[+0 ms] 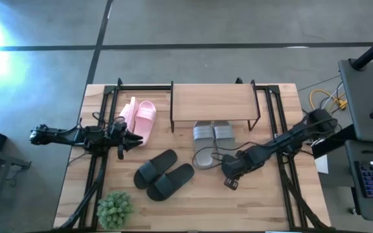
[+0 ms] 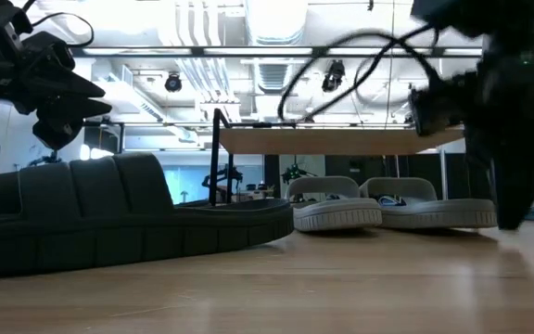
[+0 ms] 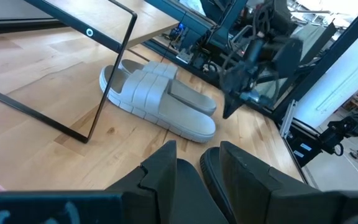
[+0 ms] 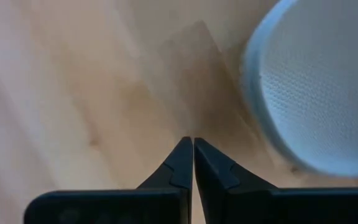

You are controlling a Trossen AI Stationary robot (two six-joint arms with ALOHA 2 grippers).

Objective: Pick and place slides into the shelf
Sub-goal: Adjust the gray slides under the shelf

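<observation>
The grey slides lie side by side on the table with their toe ends under the shelf and their heels sticking out toward the near edge; the low view shows the grey slides beneath the plank. The pink slides lie left of the shelf. The black slides lie near the table's middle. My left gripper hovers by the pink pair, slightly open, touching nothing. My right gripper is shut, pointing down at bare wood beside a grey heel.
A small green plant stands at the near left corner. Black frame rails run along both table sides. One black slide fills the low view's foreground. Bare wood lies along the near edge between the plant and the right rail.
</observation>
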